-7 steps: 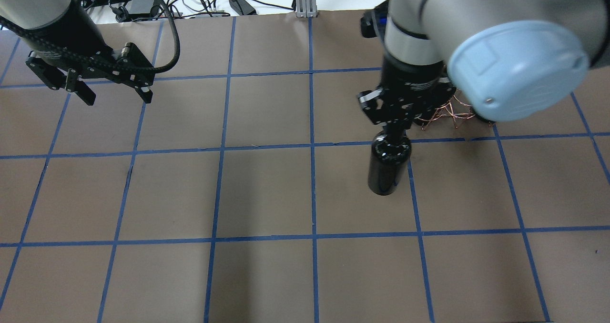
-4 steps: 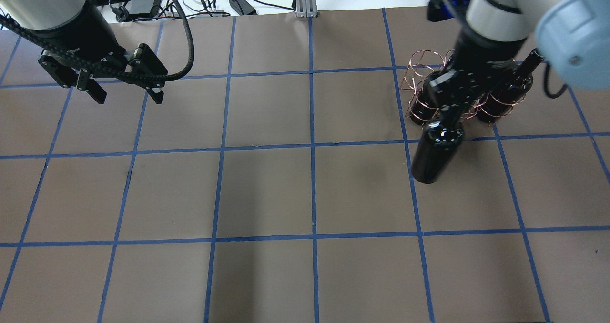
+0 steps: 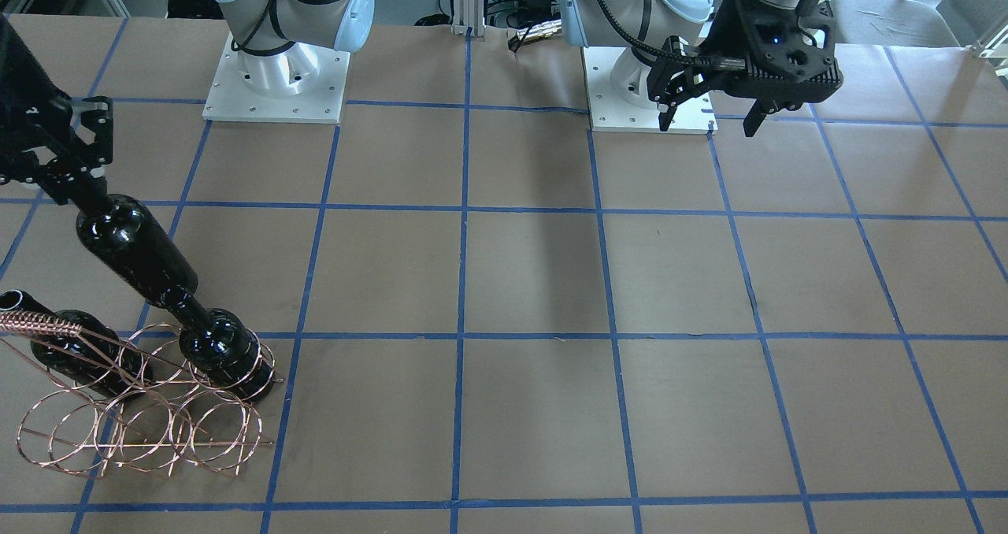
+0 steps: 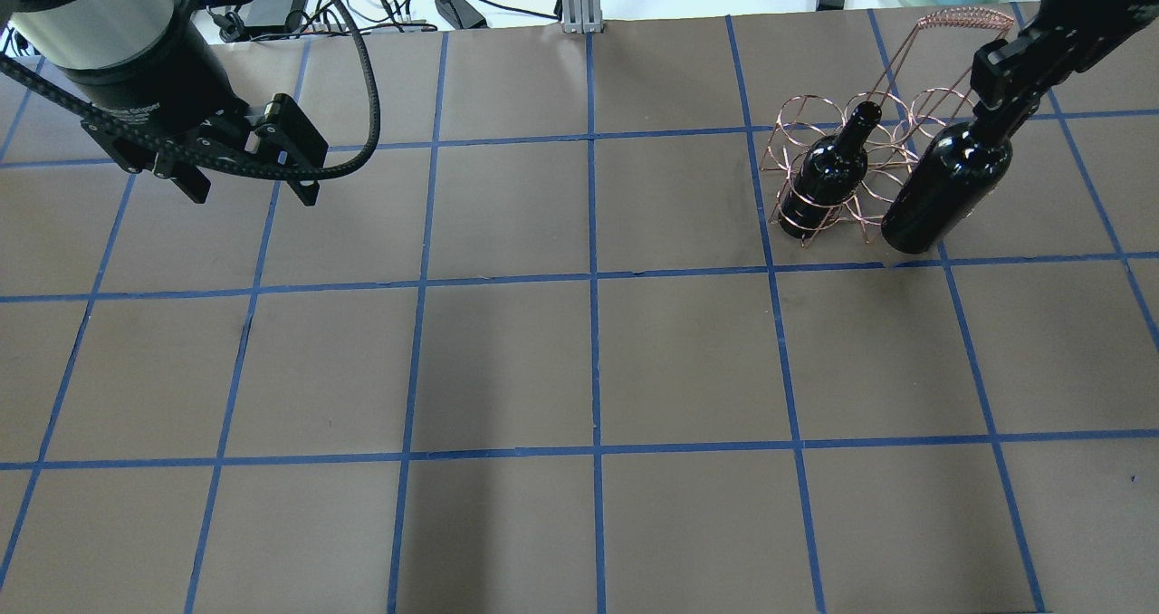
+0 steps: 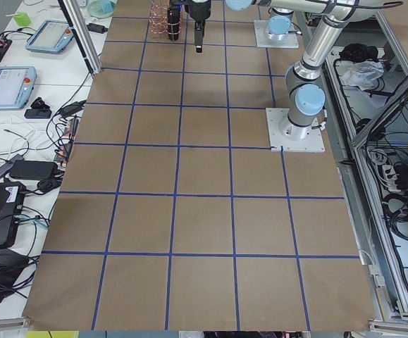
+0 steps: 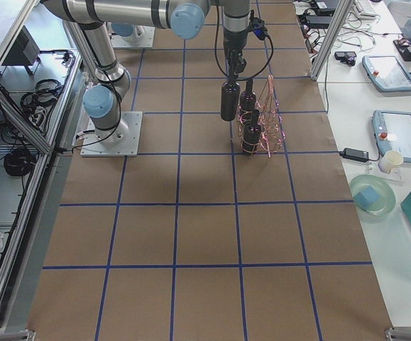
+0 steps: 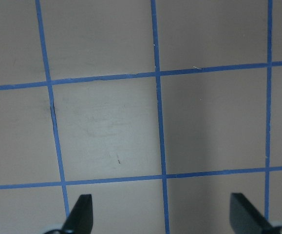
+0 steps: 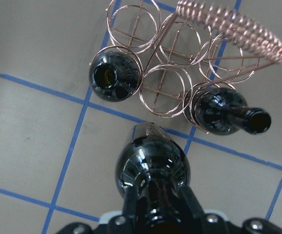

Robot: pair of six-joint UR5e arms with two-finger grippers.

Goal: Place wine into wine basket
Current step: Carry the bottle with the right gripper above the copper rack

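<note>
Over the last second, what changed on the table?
The right gripper carried the bottle, held by its neck throughout, rightward and away from the robot, from mid-table to beside the basket. It isn't in a hoop yet. The left gripper stayed open, drifting only slightly. The two racked bottles stayed put.

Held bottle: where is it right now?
Overhead view, far right: the bottle hangs by its neck from the right gripper, just outside the basket on the robot's side, near two seated bottles.
</note>
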